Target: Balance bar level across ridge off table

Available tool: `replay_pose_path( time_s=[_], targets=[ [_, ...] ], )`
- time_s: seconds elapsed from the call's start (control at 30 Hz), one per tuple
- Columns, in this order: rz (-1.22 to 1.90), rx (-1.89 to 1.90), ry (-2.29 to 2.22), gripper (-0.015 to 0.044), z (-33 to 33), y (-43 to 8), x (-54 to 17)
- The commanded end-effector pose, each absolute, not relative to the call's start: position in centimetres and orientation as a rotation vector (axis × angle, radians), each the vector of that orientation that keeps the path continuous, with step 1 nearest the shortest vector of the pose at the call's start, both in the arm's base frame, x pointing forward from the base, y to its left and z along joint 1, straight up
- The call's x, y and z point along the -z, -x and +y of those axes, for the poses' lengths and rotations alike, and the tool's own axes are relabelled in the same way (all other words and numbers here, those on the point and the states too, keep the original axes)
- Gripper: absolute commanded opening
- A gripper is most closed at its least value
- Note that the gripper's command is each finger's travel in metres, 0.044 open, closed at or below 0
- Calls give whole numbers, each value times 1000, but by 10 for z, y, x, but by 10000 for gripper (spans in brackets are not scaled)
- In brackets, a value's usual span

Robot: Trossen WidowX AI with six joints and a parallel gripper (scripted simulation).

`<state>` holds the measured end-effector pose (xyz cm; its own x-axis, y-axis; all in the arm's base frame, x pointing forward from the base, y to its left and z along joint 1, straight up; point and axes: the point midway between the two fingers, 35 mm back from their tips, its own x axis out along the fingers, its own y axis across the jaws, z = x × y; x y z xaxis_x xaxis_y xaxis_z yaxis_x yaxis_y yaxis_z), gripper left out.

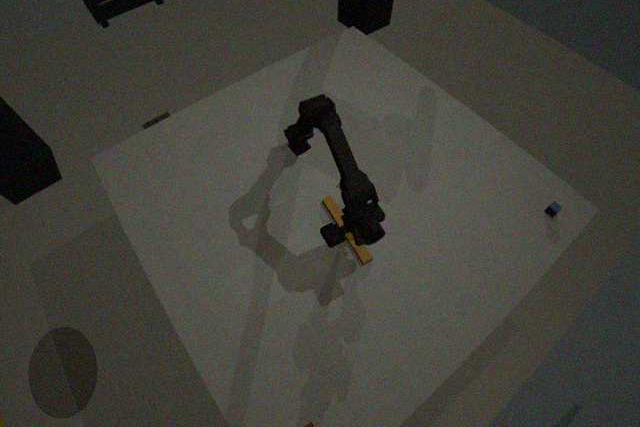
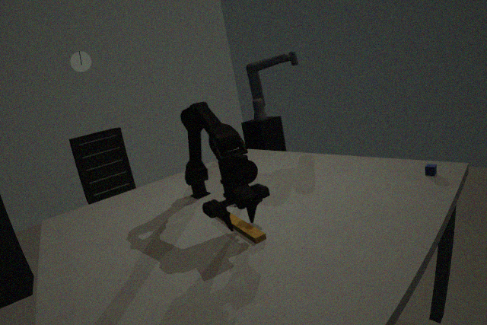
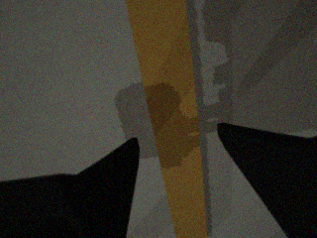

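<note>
The long orange-yellow bar [image 1: 364,252] [image 2: 251,232] [image 3: 165,45] lies flat on the white table [image 1: 465,257] [image 2: 334,258]. My gripper [image 2: 241,226] [image 3: 177,136] is open, low over the bar. In the wrist view its dark fingertips stand one on each side of the bar, with space between bar and fingers; the right tip is nearer to it. Nothing is held. The exact height of the tips above the table is hard to tell. The ridge cannot be made out in any view; the arm and gripper cover much of the area behind the bar.
A small blue cube [image 1: 553,208] [image 2: 431,170] sits near the table's far right corner. My arm's base [image 1: 298,140] [image 2: 198,189] stands on the table behind the bar. Another robot arm [image 2: 256,85] on a dark pedestal [image 2: 264,134] and a dark slatted rack [image 2: 103,166] stand beyond the table.
</note>
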<state>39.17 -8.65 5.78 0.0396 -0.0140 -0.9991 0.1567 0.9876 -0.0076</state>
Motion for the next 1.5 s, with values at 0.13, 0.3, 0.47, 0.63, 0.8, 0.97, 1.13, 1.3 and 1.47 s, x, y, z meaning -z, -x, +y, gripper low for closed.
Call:
replay_pose_path(
  time_s=[0.13,0.3,0.47,0.63,0.8,0.97,1.13,1.3,1.47],
  targets=[
    [1530,122,-114,315,-86,-391,-53],
    [1530,122,-114,315,-86,-391,-53],
    [1531,131,-115,263,-86,-391,-54],
    [1531,131,-115,131,-86,-391,-54],
    [1531,131,-115,98,-86,-391,-54],
    [1531,130,-115,6,-86,-391,-58],
    [1531,129,-115,0,-87,-393,-71],
    [1531,128,-115,0,-87,-394,-84],
    [1530,127,-114,0,-87,-394,-97]
  ],
)
